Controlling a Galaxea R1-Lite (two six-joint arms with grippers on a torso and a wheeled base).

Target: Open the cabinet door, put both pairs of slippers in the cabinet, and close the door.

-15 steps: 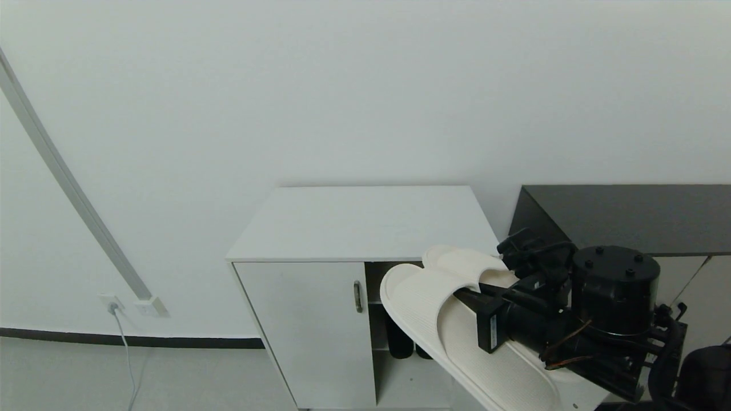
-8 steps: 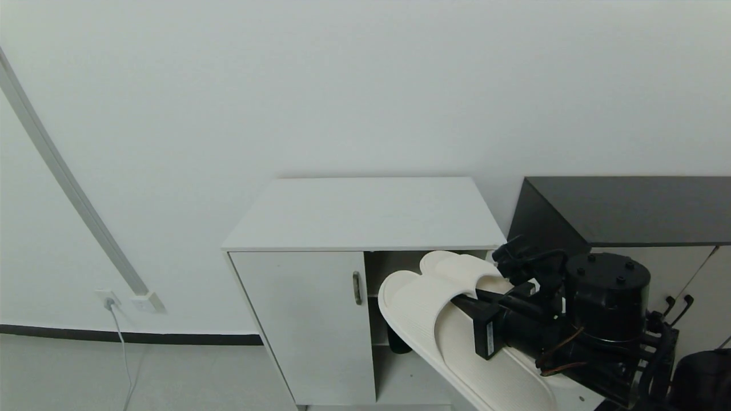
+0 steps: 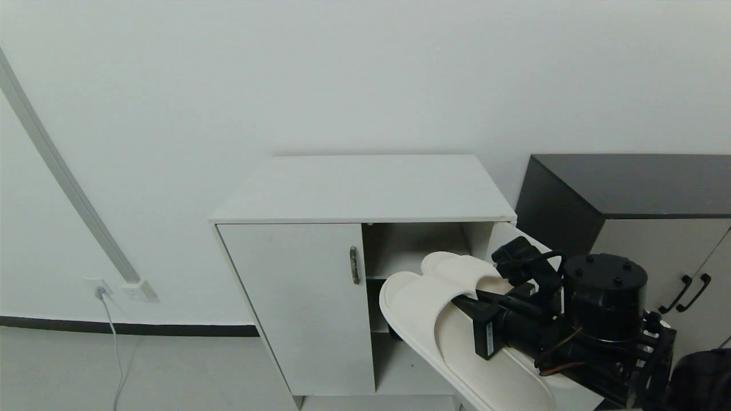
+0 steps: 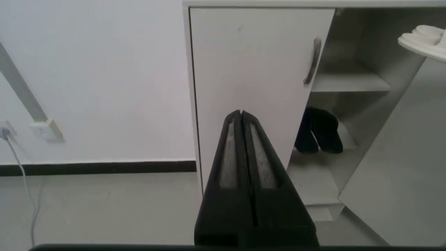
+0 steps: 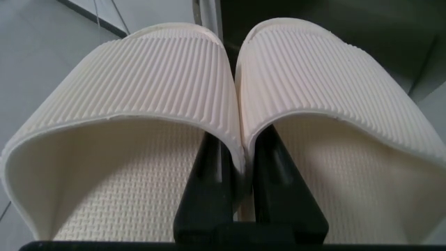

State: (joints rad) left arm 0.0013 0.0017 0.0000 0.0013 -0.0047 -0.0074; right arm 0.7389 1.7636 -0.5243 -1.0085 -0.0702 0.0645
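A white cabinet point(image 3: 365, 194) stands against the wall. Its left door point(image 3: 297, 302) is closed and its right door point(image 4: 404, 167) is swung open. My right gripper point(image 3: 465, 298) is shut on a pair of white slippers point(image 3: 434, 308), pinching their inner strap edges point(image 5: 237, 139) in front of the open compartment, toes towards it. A pair of black slippers point(image 4: 318, 130) lies on the lower shelf inside. My left gripper point(image 4: 240, 118) is shut on nothing, low down and facing the closed door with its handle point(image 4: 316, 59).
A second cabinet with a dark top point(image 3: 628, 182) and black handles point(image 3: 679, 294) stands close on the right. On the left wall are a slanted cable duct point(image 3: 57, 165) and a socket with a hanging cable point(image 3: 100, 292). Bare floor point(image 3: 114, 371) lies left of the cabinet.
The whole head view has shifted, so the camera has moved; more of the cabinet's open compartment shows. The right gripper keeps its hold on the white slippers.
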